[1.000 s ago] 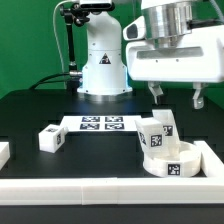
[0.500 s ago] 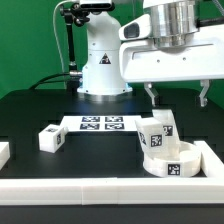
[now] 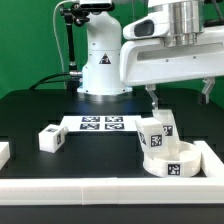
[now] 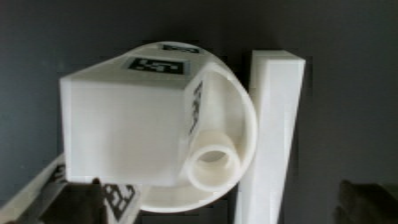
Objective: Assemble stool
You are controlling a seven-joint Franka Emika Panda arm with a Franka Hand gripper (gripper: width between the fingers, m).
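Two fingers of the pincer (image 3: pixel 179 96) stand wide apart, gripping nothing, above the white round plastic stool seat (image 3: pixel 172 163). A chunky white block leg (image 3: pixel 156 134) sits on that seat, just beside the long white border rail (image 3: pixel 208 152) on the black worktop (image 3: pixel 30 115).

No legible words or numbers, square marker tags (image 3: pixel 174 169) (black-and-white) on stool (image 3: pixel 160 140), marker board (image 3: pixel 127 124)

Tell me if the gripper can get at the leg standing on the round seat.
Probably yes. The gripper hangs open above the leg on the seat, slightly to the exterior view's right of it, with nothing between them. The border rail beside the seat might crowd one finger.
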